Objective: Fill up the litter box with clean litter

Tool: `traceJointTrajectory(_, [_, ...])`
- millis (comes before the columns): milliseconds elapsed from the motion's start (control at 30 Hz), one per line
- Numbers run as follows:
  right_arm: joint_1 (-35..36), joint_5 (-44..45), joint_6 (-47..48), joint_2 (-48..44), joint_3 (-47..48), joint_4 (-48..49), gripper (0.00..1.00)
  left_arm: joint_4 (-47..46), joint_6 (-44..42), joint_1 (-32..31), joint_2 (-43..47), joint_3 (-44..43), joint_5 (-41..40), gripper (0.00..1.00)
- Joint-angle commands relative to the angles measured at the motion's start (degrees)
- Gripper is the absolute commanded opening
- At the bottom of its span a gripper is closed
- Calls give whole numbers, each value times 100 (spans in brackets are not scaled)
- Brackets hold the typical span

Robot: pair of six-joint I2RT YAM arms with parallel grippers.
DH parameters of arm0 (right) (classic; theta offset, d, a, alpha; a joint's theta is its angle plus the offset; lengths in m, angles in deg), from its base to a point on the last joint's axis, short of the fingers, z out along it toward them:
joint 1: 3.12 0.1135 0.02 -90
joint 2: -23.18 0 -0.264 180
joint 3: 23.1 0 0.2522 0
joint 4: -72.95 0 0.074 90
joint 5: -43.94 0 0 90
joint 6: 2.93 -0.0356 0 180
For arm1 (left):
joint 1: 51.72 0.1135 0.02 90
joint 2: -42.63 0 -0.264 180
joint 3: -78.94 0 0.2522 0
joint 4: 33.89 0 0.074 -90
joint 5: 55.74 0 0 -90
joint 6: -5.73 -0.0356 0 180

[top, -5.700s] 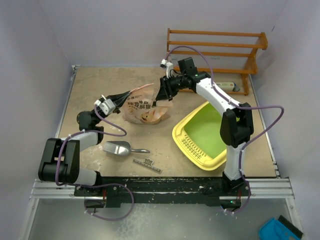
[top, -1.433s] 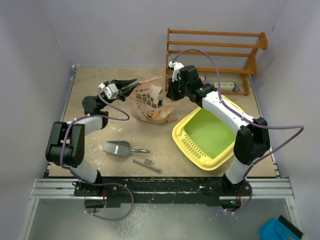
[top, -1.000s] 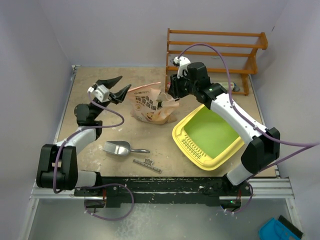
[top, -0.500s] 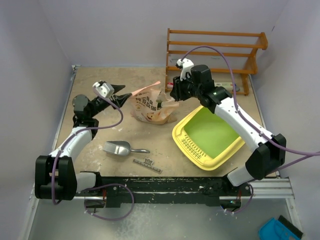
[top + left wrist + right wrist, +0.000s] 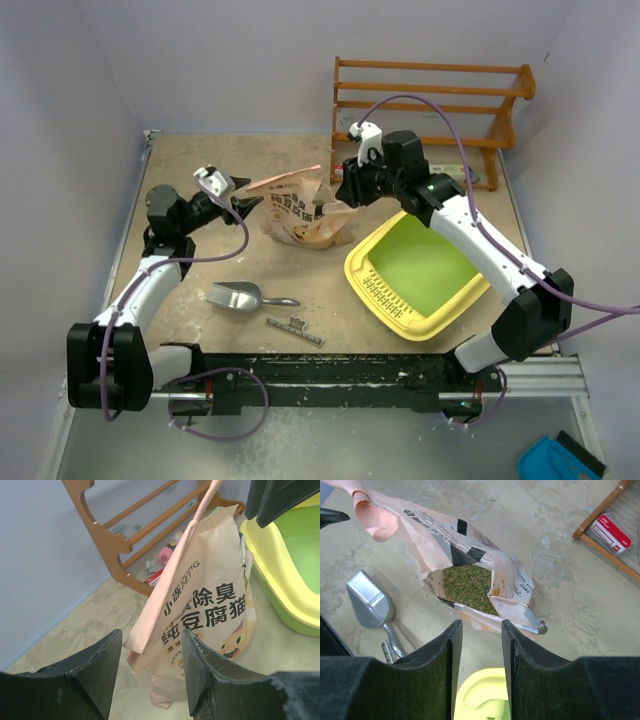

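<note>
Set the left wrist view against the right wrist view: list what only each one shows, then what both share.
Only the left wrist view: the front of the bag, with its large lettering and cartoon pet. Only the right wrist view: the bag's open mouth with the clean litter inside, and the metal scoop lying beside it. Both: the bag itself, part of the yellow litter box, and the wooden rack.
</note>
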Motion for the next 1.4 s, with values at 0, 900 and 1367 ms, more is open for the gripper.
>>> traceJointTrajectory(0, [-25,-524,8,288,295,117,39,136,-308,50,309,-229,-28,55])
traceJointTrajectory(900, [9,-944,-137,1039,1090,-10,27,-2571,719,42,-1562,-373,674,13])
traceJointTrajectory(1367, [15,-881,-213,1605,1189,-212,28,-3103,948,43,-1560,-160,723,0])
